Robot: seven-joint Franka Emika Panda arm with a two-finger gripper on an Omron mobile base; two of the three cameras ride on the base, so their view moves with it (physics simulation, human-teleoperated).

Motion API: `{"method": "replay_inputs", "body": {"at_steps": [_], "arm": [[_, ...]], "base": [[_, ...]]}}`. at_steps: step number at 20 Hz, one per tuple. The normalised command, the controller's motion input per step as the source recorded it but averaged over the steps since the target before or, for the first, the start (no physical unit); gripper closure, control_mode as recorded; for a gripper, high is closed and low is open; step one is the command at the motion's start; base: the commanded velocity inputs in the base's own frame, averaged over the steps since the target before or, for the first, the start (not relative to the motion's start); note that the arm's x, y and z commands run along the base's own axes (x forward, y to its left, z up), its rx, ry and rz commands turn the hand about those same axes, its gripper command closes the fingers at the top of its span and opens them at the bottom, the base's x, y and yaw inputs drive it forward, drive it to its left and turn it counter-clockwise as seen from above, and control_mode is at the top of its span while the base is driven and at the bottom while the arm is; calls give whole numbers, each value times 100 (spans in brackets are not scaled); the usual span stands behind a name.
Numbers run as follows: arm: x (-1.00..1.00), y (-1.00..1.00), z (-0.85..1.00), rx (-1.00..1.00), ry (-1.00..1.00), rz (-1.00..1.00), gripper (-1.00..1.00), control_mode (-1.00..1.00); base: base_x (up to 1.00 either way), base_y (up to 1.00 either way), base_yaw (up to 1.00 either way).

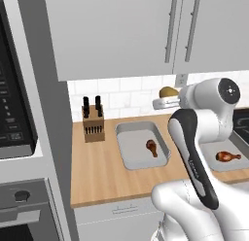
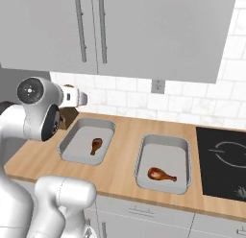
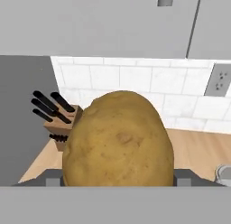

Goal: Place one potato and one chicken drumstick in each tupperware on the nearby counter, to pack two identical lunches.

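My gripper (image 1: 167, 95) is shut on a yellow-brown potato (image 1: 168, 92), held high, well out from the tiled wall. In the hand view the potato (image 3: 118, 139) looms between the fingertips. A red-brown chicken drumstick (image 1: 151, 147) lies in the left tupperware. Another drumstick (image 1: 227, 156) lies in the right tupperware (image 1: 216, 166). The right base view shows the left tupperware (image 2: 79, 147) with its drumstick (image 2: 96, 146) and the right tupperware (image 2: 161, 153) with its drumstick (image 2: 161, 174). Both stand on the wooden counter (image 1: 97, 172).
A wooden knife block (image 1: 93, 121) stands at the back left of the counter, near the wall (image 3: 61, 123). The black stovetop (image 2: 223, 155) lies to the right of the right tupperware. Grey upper cabinets (image 1: 121, 31) hang overhead. An oven column (image 1: 19, 138) borders the counter's left end.
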Motion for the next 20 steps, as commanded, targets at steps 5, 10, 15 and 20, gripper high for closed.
{"method": "replay_inputs", "body": {"at_steps": [5,10,15,20], "arm": [[0,0,-100,-2,17,0,100,-100],[29,12,-99,-2,12,0,100,-100],[55,28,-91,0,9,3,100,-100],[78,24,-62,0,14,4,100,-100]], "base": [[0,0,0],[0,0,0],[0,0,0],[0,0,0]]}}
